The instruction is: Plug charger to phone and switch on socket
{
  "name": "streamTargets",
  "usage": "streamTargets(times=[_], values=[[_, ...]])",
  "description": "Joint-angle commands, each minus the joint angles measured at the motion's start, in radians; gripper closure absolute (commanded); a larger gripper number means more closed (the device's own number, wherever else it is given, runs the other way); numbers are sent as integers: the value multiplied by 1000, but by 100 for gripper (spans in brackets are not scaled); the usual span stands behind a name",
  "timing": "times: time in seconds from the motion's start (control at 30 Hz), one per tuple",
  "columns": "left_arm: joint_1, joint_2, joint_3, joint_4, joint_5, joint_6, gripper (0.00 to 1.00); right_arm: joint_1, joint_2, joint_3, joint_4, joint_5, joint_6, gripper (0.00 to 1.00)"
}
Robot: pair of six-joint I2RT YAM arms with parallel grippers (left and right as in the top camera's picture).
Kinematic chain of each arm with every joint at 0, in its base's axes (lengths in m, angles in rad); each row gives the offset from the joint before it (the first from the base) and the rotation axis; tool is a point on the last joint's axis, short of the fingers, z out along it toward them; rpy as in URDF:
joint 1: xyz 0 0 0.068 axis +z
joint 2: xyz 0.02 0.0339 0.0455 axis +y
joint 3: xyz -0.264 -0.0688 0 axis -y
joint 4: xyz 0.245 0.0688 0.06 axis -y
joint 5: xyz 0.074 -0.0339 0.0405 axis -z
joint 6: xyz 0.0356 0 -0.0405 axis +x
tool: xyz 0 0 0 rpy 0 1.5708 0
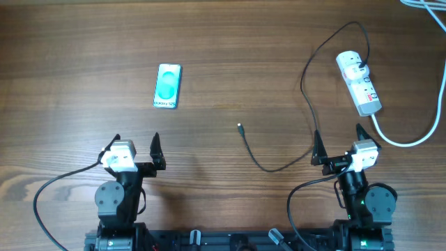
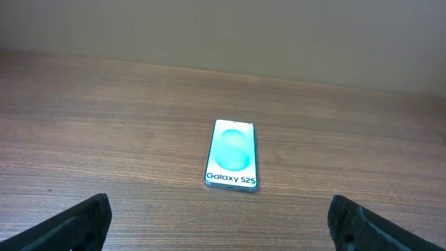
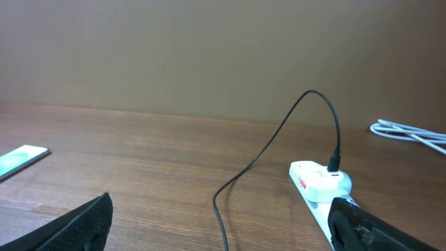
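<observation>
the phone (image 1: pixel 168 86) is laid flat and face up at about 10 o'clock of the overhead view, its short lower edge turned toward the left hand (image 1: pixel 136 138), which probably leaves its port reachable from the robot's side. the port itself cannot be made out. the socket (image 1: pixel 360 85) is set at about 2 o'clock, well apart from the phone, with its thick white cord (image 1: pixel 411 139) led off toward 3 o'clock and then up past the edge at 1 o'clock. the charger (image 1: pixel 304 73) appears to be plugged already into the outlet at the strip's far end by its white plug (image 1: pixel 361 67). its black cable is looped up and round, then trailed down toward 6 o'clock and back, so that the silver connector tip (image 1: pixel 239 127) is left free near the centre, between phone and socket and touching neither. whether the red switch marks are on or off cannot be told.

both hands are held low at the near edge, the left at 7 o'clock and the right hand (image 1: pixel 337 132) at 5 o'clock, each with fingers spread wide and nothing between them. the task is judged not yet begun.

the worktop (image 1: pixel 70 56) is of dark brown wood grain, matt and flat, and little glare is shown. behind it a plain dull wall (image 3: pixel 209 49) is seen from the right wrist view.
</observation>
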Motion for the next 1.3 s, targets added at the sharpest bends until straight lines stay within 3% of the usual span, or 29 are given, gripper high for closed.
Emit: streamTargets(times=[0.0,0.13,0.23,0.43,0.57,0.73,0.9,0.97,1.1,1.27], values=[[-5,4,-5,-1,-3,19,0,-4,-2,-1,6,2,8,0],[-5,4,4,8,58,18,0,-4,-2,-1,6,2,8,0],[-5,4,91,-149,159,-151,0,-4,-2,-1,6,2,8,0],[-5,126,356,-413,205,-172,0,-4,-2,-1,6,2,8,0],[-5,363,566,-573,218,-172,0,-4,-2,-1,6,2,8,0],[-5,832,941,-774,321,-172,0,-4,-2,-1,6,2,8,0],[-5,1334,1468,-1194,301,-164,0,-4,-2,-1,6,2,8,0],[-5,1440,1571,-1291,272,-163,0,-4,-2,-1,6,2,8,0],[-14,1578,1593,-1369,155,-161,0,-4,-2,-1,6,2,8,0],[-21,1619,1593,-1232,139,-161,0,-4,-2,-1,6,2,8,0]])
